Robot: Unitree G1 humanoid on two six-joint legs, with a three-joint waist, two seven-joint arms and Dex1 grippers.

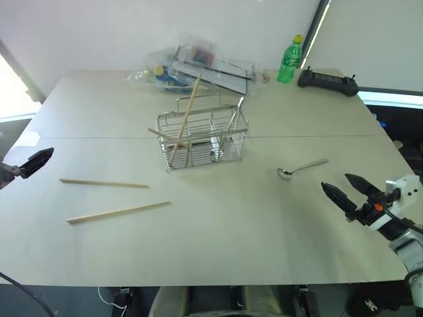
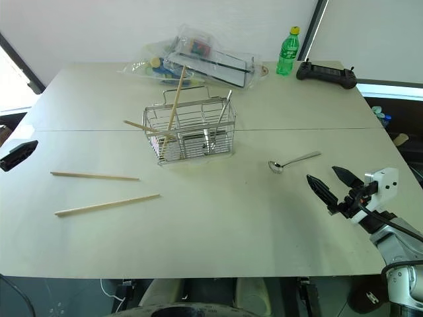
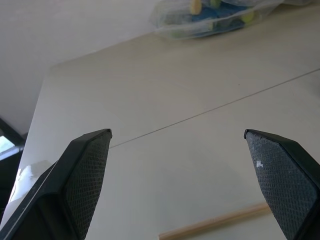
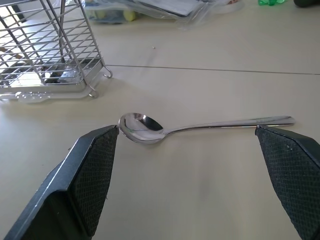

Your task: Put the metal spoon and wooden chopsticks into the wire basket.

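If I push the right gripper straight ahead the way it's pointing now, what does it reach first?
Most likely the metal spoon, lying on the table squarely between the open right gripper's fingers in its wrist view. The wire basket stands beyond, off to one side. Depth is uncertain; the fingers may pass just over it.

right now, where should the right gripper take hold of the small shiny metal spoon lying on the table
Probably mid-handle. The small shiny metal spoon lies flat on the pale table, bowl toward the silver wire basket, its slim straight handle running away from it. The open right gripper would best come from above, fingers straddling the handle; the rounded bowl looks likelier to slip.
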